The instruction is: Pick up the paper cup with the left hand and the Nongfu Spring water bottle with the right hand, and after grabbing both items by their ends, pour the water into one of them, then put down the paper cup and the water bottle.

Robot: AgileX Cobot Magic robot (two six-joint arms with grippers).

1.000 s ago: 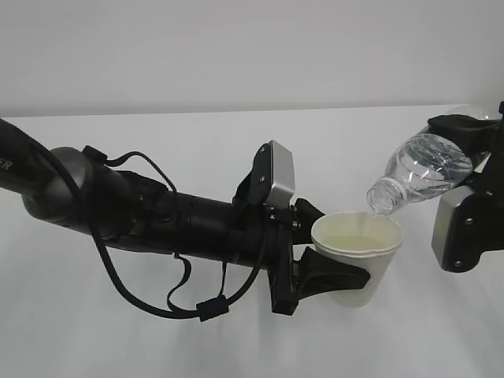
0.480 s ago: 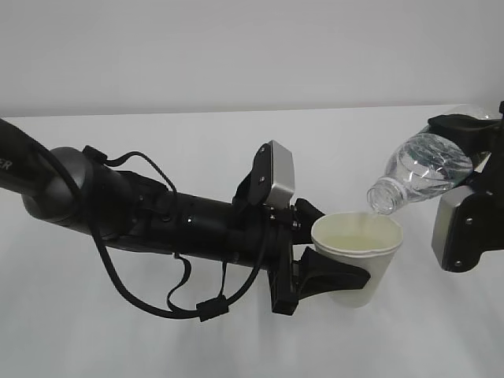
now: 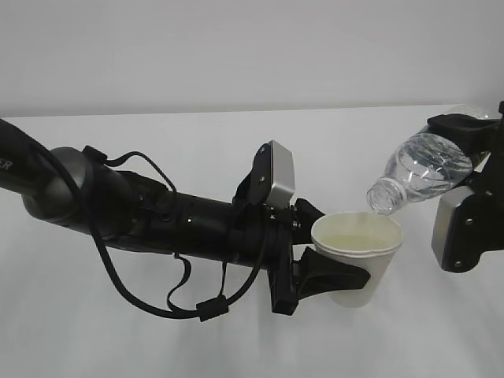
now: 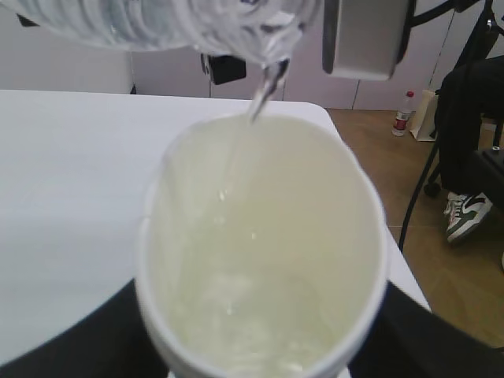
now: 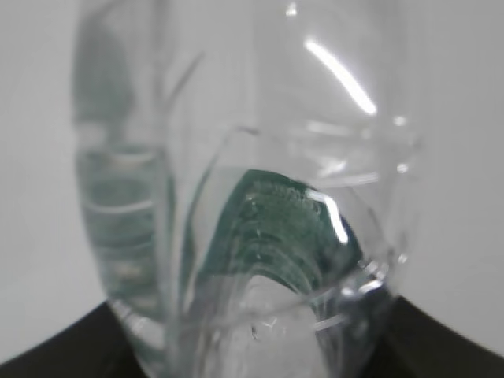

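Exterior view: paper cup (image 3: 358, 250) clamped by left hand (image 3: 319, 260), held off the table | Nongfu Spring water bottle (image 3: 417, 175) gripped by right hand (image 3: 465, 169), tilted, mouth over the rim | change over the last second: none seen, poses unchanged | water (image 4: 260, 90) seen streaming into the cup; pouring judged under way, put-down not yet begun.

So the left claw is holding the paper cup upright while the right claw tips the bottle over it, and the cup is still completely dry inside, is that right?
Not quite. The left claw does hold the paper cup upright and the right claw tips the bottle over it, but the cup is not dry: the left wrist view shows a thin stream of water falling from the bottle's neck and water pooled in the bottom.
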